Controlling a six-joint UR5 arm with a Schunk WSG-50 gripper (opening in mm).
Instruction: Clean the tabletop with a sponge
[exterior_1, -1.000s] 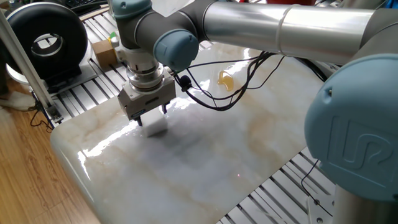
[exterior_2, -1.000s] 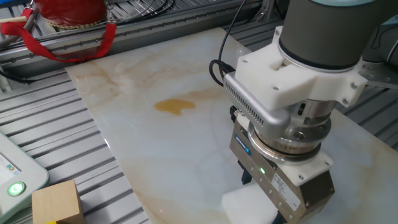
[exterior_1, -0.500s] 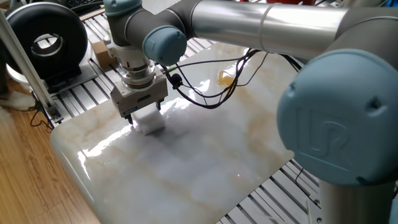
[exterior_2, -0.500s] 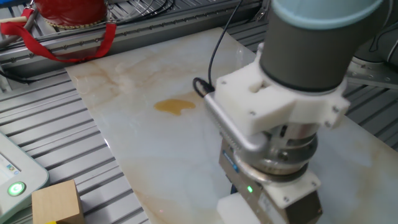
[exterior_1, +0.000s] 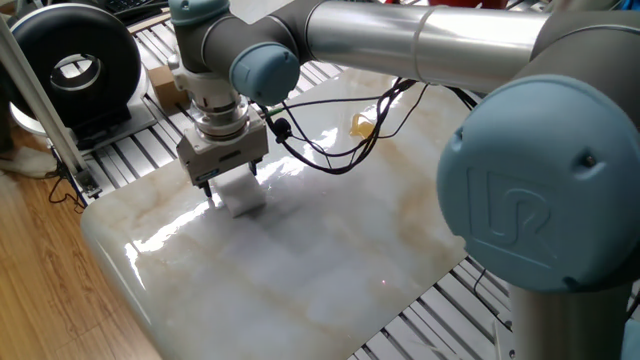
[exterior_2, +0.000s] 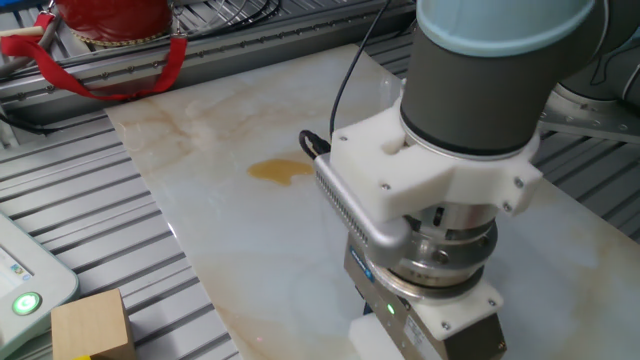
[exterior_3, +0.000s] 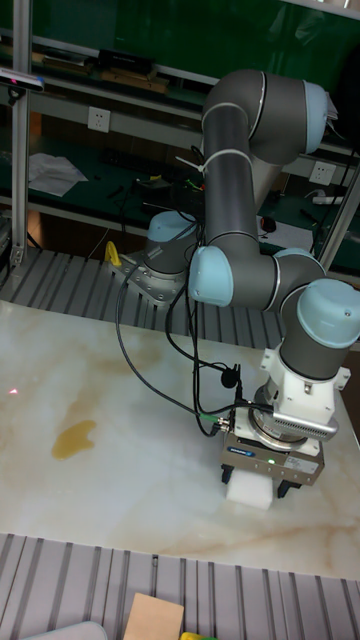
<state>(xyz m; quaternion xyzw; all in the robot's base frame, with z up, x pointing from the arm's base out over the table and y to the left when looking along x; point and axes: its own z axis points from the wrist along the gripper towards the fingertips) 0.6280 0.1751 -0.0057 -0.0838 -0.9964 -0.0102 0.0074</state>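
The large glossy white marble-look table (exterior_1: 330, 260) with beige-brown veins is lying on a ribbed grey aluminium frame (exterior_2: 90, 215), and the grey robot arm with pale blue joint caps (exterior_3: 250, 180) is reaching down over the slab's near corner. A black cable (exterior_1: 340, 150) is hanging in loops from the arm over the marble. The pincer (exterior_1: 228, 184) is pointing straight down with its dark fingers standing on either side of the small white rectangular foam sponge (exterior_1: 240, 195), which is sitting on the table; the fingers are looking closed against the sponge's sides. A tan cardboard box (exterior_2: 92, 322) is resting on the frame beside the slab. A small amber liquid stain (exterior_3: 75, 437) is lying on the marble well apart from the sponge.
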